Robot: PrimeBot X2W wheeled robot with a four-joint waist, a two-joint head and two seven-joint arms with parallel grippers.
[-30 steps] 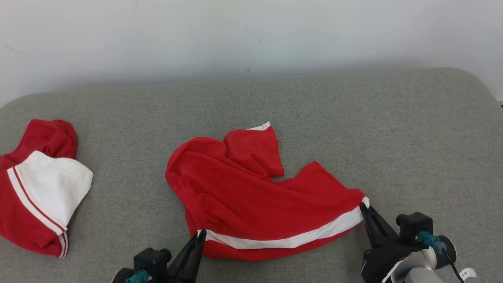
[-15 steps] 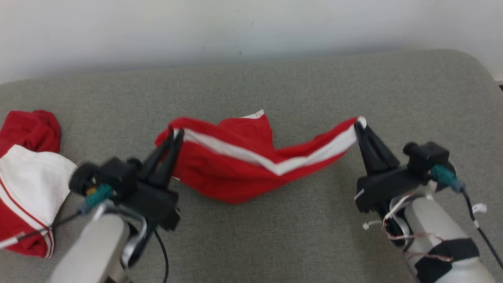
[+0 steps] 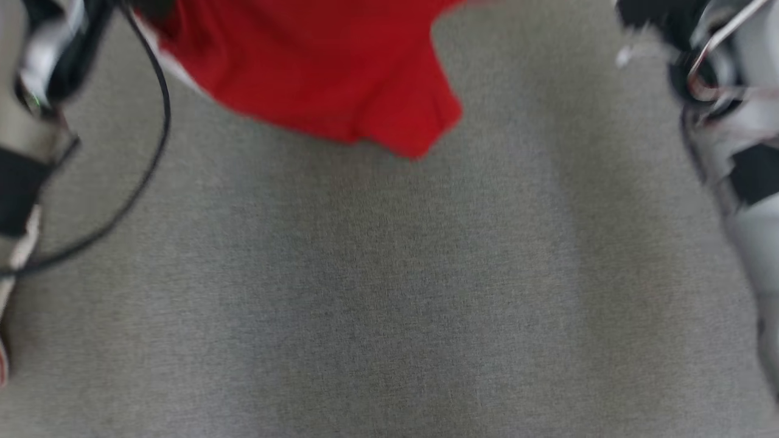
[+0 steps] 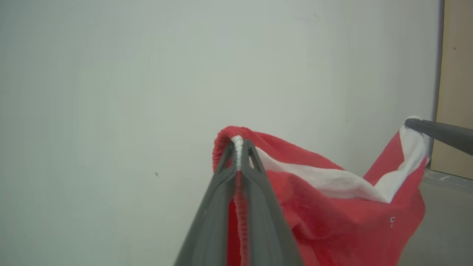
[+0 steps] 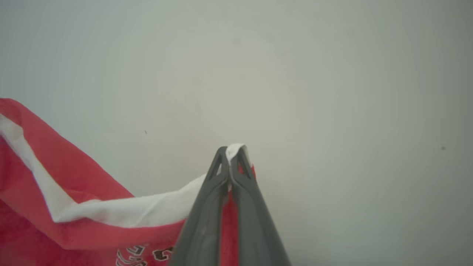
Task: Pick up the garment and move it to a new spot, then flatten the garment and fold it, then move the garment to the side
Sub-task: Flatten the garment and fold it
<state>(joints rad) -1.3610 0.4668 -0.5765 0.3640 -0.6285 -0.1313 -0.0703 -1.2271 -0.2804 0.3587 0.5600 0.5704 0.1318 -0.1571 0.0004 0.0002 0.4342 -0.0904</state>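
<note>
- the pale wall [image 4: 111, 74] takes up most of both wrist views (plain, with a few small dark specks).
- the grey fabric-covered bench [image 3: 389, 292] spreads across the head view, which is blurred.
- the garment [image 3: 316, 67], red with a white band [image 4: 332, 181], is up off the bench and strung between the two sets of jaws. in the head view its lower part hangs at the top, left of centre, with one rounded corner lowest. whether that corner touches the bench cannot be told through the blur.
- the right forearm [image 3: 742, 182] runs down the right edge of the head view, and the left forearm [image 3: 24, 152] down the left edge (both pale with dark bands).
- a beige panel [image 4: 458, 74] stands at the right edge of the left wrist view, next to the wall.
- a black cable [image 3: 165, 121] loops out from the left arm over the bench.
- the left jaws are pressed together on a hem corner of the garment. the cloth runs up between the fingers [image 4: 218, 214] and bunches over their tips, then sags away to the right.
- the right jaws are likewise pinched on the opposite corner. white band shows just above the fingers [image 5: 208, 214], with cloth draping off to the left.
- a finger of the right arm [image 4: 443, 131] also shows in the left wrist view, touching the far corner.
- small dark lettering [image 5: 144, 255] is printed on the red cloth (too cut off to read).
</note>
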